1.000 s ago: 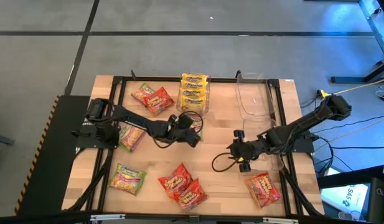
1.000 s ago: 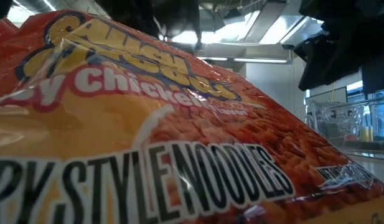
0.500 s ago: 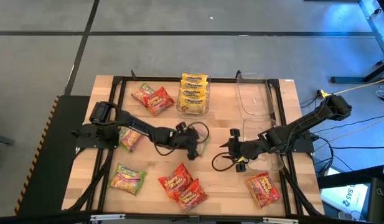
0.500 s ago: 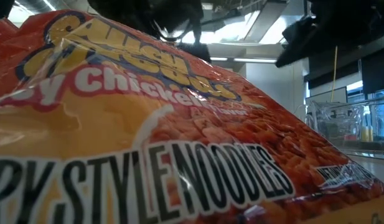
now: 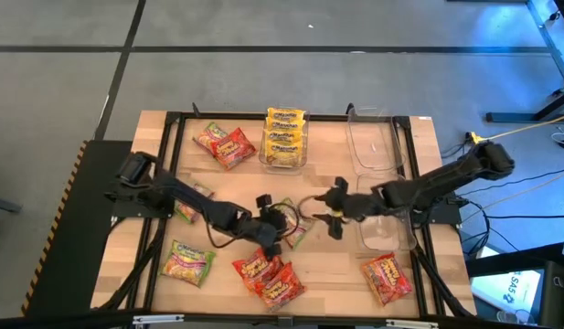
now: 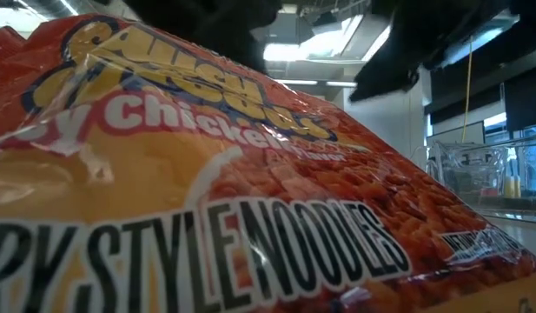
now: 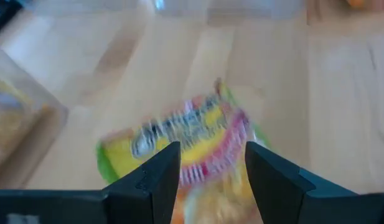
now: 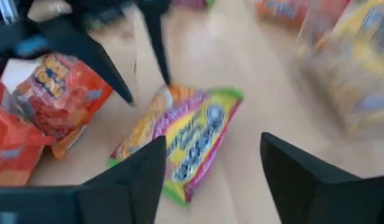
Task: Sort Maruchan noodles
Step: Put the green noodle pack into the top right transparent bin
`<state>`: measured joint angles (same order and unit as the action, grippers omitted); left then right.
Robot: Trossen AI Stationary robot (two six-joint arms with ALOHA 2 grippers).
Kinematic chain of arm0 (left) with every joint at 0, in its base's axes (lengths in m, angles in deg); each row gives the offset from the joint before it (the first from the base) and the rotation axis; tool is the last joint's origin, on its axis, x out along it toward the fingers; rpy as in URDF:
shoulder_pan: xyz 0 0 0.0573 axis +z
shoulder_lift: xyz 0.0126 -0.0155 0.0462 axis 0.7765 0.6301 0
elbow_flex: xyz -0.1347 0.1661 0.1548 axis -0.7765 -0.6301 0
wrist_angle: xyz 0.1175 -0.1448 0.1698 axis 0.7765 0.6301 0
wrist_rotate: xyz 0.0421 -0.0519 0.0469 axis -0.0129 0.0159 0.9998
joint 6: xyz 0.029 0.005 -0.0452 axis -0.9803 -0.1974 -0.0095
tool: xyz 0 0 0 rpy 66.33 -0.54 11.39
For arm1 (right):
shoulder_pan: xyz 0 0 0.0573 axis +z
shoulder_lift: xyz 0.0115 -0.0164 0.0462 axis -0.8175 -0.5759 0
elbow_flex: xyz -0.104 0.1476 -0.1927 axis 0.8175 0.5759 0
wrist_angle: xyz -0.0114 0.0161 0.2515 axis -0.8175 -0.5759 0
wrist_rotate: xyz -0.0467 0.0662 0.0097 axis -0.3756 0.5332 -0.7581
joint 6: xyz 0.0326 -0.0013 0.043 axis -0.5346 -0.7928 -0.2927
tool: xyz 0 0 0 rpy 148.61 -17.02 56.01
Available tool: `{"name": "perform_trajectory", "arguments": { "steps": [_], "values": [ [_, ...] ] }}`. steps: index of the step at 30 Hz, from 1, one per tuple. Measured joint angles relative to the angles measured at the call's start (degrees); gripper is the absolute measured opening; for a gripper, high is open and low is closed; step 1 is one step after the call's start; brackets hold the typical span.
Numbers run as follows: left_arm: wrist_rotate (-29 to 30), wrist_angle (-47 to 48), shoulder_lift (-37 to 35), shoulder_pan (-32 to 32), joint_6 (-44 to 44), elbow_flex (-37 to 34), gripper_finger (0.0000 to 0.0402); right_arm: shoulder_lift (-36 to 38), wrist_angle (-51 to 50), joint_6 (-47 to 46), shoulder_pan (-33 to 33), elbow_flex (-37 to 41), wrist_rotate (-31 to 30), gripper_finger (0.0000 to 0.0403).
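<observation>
Both arms converge on one green noodle packet (image 5: 298, 231) lying flat on the bench (image 5: 419, 146), mid-bench just below the yellow-filled bin (image 5: 283, 139). The left pincer (image 5: 271, 239) and right pincer (image 5: 335, 217) gape empty either side. Next, presumably one must close on it.

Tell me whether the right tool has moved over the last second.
Yes. In the high view the right tool has gone left and slightly toward the table's far edge, away from the near clear bin and toward the green packet.

Left gripper (image 5: 271, 239) reaches toward 3 o'clock, fingers apart; right gripper (image 5: 329, 208) toward 9 o'clock, fingers apart.
</observation>
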<state>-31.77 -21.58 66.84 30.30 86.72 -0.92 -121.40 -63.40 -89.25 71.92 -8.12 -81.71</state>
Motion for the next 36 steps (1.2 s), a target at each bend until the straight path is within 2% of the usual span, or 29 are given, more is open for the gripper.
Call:
{"name": "perform_trajectory", "arguments": {
  "steps": [4, 7, 16, 21, 27, 36],
  "values": [
    [-0.25, 0.69, 0.64, -1.84, 2.09, -0.07, 0.0174, -4.95, 3.16, -3.85, -6.66, -0.01, 10.99, 0.0275],
    [-0.01, 1.21, 3.17, -2.44, 2.65, -0.13, 0.0174, -9.18, 5.23, -5.12, -10.48, 0.01, 16.37, 0.0295],
    [0.47, -1.53, 9.22, -1.38, 3.03, 0.08, 0.0174, -17.71, 12.18, -6.86, -17.17, 0.01, 29.35, 0.0295],
    [0.65, -2.32, 9.89, -0.89, 2.99, 0.07, 0.0174, -19.29, 12.97, -8.16, -17.58, 0.01, 32.95, 0.0294],
    [0.21, -2.96, 9.89, -0.5, 2.99, 0.04, 0.0174, -21.67, 13.04, -10.21, -17.49, 0.01, 33.11, 0.0294],
    [0.39, -2.92, 9.91, -0.51, 3.04, 0.0, 0.0174, -26.72, 23.88, -12.33, -17.49, 0.05, 39.44, 0.0294]
  ]
}}
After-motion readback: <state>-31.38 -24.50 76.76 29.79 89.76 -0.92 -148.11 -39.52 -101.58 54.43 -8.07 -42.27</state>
